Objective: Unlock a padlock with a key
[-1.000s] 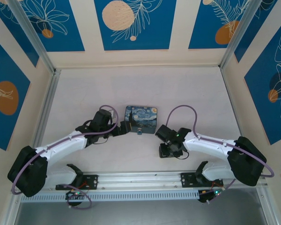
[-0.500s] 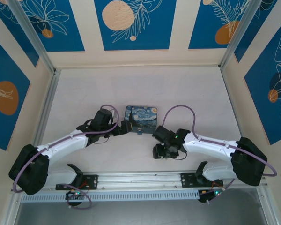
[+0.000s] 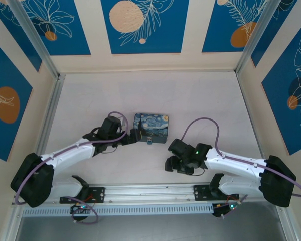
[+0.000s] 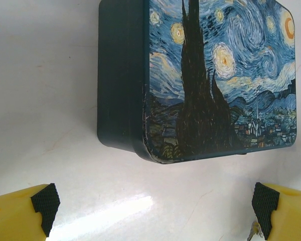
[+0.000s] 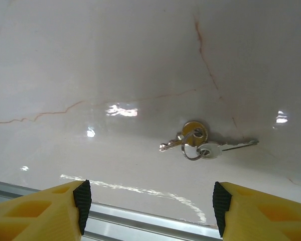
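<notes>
- Top view: left claw [image 3: 134, 136] sits mid-frame, just beside the left edge of the Starry-Night box [image 3: 151, 125]; can't judge its jaw gap from up here.
- Padlock [image 3: 149, 141] is a tiny bluish speck on the box's front, right at its lower edge and just right of the left claw.
- Right claw [image 3: 170, 164] is low over the table at lower centre, below and right of the box and apart from it, near the metal rail [image 3: 150, 191].
- Left wrist view: left claw [image 4: 155, 208] is spread wide, with yellow fingers and black pads [image 4: 44, 201] at the bottom corners and nothing between them.
- The box fills the upper right and touches neither finger.
- A small metal bit [image 4: 253, 232] shows by the bottom-right finger; can't tell what it is.
- Right wrist view: right claw [image 5: 150, 203] has its jaws apart and holds nothing; the fingertips [image 5: 81, 200] are at the bottom corners.
- Key [image 5: 193, 134] lies flat on the table right of centre, on a ring with a second, silvery key, above the finger gap and untouched.
</notes>
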Robot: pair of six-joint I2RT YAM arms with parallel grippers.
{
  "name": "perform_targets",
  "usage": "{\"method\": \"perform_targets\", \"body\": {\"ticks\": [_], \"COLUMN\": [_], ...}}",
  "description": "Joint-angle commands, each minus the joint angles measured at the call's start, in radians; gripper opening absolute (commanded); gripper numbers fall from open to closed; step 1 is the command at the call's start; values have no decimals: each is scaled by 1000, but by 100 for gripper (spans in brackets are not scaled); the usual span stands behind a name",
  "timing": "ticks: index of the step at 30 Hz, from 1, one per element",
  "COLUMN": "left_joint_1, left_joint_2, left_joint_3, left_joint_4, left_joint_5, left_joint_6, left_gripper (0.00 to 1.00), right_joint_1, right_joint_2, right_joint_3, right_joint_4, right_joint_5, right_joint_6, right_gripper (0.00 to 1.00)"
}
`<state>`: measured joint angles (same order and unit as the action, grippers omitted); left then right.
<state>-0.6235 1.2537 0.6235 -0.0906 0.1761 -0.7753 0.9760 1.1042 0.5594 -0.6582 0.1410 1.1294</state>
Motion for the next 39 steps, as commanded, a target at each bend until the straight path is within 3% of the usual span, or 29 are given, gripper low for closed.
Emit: {"method": "perform_targets", "body": {"ticks": [1, 13, 24, 35, 39], "left_joint_1": [-10, -9, -9, -9, -9], "left_joint_2": [7, -5, -6, -4, -15], "left_joint_3": [35, 37, 38, 36, 30], "left_joint_4": [9, -6, -9, -9, -12], "left_joint_5": [16, 11, 11, 9, 6], "left_joint_6": [27, 33, 33, 33, 32], "left_gripper": [100, 100, 100, 100, 100], "right_joint_1": [5, -41, -155, -247, -236], "right_joint_2": [15, 78, 75, 131, 93], "right_joint_3": [-6, -19, -61, 52, 73], "right_joint_4": [22, 61, 121, 171, 101], "right_joint_5": [-16, -30, -76, -96, -43], "right_joint_6": [44, 23, -6, -129, -74], "right_gripper": [67, 68, 68, 67, 65]}}
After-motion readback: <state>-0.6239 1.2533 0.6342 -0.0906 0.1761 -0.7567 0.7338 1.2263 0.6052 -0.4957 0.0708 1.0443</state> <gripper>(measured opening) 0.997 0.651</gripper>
